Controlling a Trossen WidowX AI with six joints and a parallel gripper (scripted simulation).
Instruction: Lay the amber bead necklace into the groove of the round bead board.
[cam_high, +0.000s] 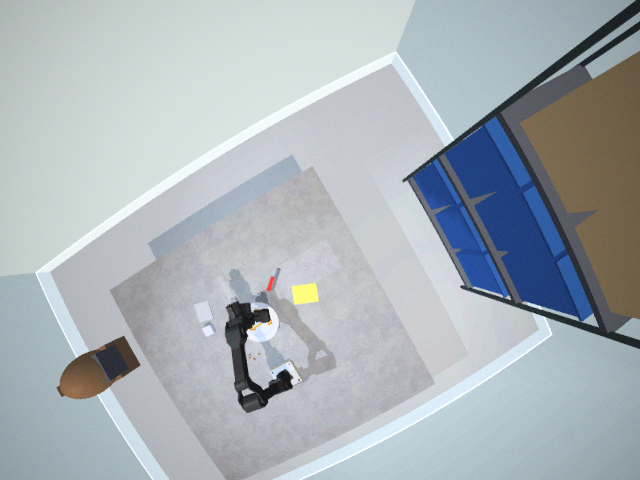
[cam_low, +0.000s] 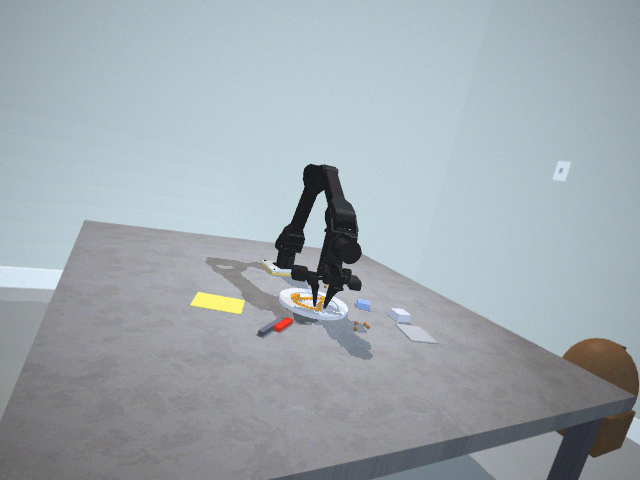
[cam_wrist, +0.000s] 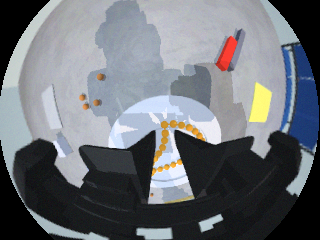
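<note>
The amber bead necklace (cam_high: 269, 322) (cam_low: 296, 298) (cam_wrist: 173, 124) lies on the round white bead board (cam_high: 274, 331) (cam_low: 338, 313) (cam_wrist: 131, 126) in an uneven, bent loop, with strands crossing the board's middle. My gripper (cam_low: 320, 306) (cam_wrist: 164, 132) is low over the board, pointing down. Its fingers stand a narrow gap apart. In the wrist view one strand of beads runs through the gap, with a little space to either fingertip, so the gripper looks open and grips nothing. The fingers hide part of the loop, and the arm hides part of the board in the top view.
Several loose beads (cam_low: 366, 324) (cam_wrist: 100, 77) lie beside the board. A red and grey stick (cam_high: 270, 283) (cam_low: 282, 324) (cam_wrist: 227, 52) and a yellow sheet (cam_high: 305, 293) (cam_low: 217, 302) (cam_wrist: 260, 102) lie nearby. Opposite are a grey sheet (cam_high: 203, 311) (cam_low: 416, 333), a white block (cam_low: 399, 315) and a blue block (cam_low: 362, 304).
</note>
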